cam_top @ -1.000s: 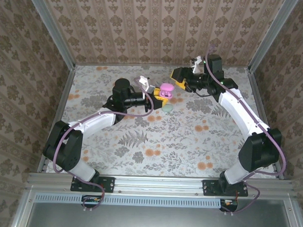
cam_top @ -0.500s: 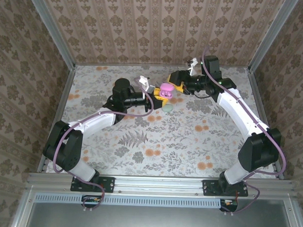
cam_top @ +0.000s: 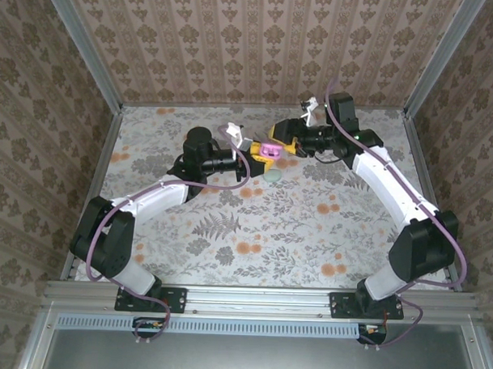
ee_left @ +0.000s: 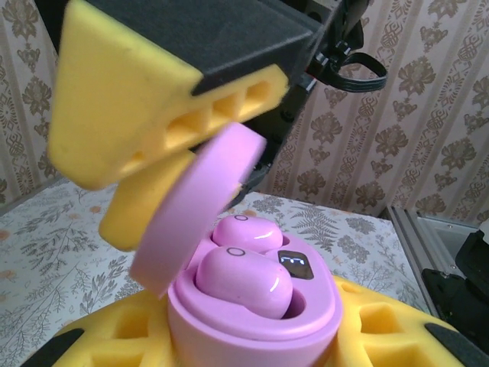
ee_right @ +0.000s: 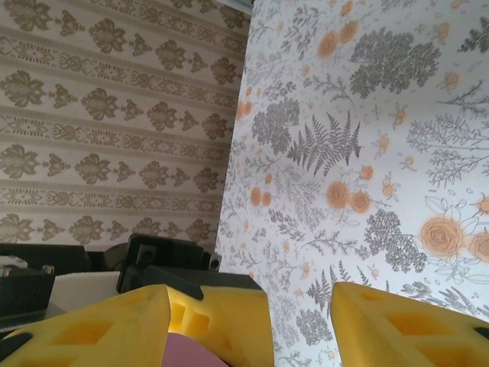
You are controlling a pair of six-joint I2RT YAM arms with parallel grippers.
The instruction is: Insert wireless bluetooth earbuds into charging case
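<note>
In the left wrist view a pink charging case (ee_left: 252, 306) sits low between my left gripper's yellow fingers (ee_left: 378, 329); my left gripper (ee_left: 252, 340) is shut on it. Two pink earbuds (ee_left: 241, 279) lie in its wells beside a small lit display (ee_left: 296, 265). The case's lid (ee_left: 195, 206) stands half open, tilted over the earbuds. A yellow finger of my right gripper (ee_left: 145, 99) rests against the lid from above. From the top view, my left gripper (cam_top: 260, 154) holds the case (cam_top: 269, 150) above the table, with my right gripper (cam_top: 283, 144) right against it, jaws apart.
A small grey-green round object (cam_top: 273, 176) lies on the flowered table (cam_top: 310, 227) just under the case. Patterned walls (cam_top: 259, 47) and metal corner posts (cam_top: 433, 69) close in the table on three sides. In the right wrist view, the lid's pink edge (ee_right: 191, 356) shows beside a finger (ee_right: 84, 329).
My right gripper has moved slightly left onto the case's lid, and the lid has tipped lower. My left arm has held still with the case.
</note>
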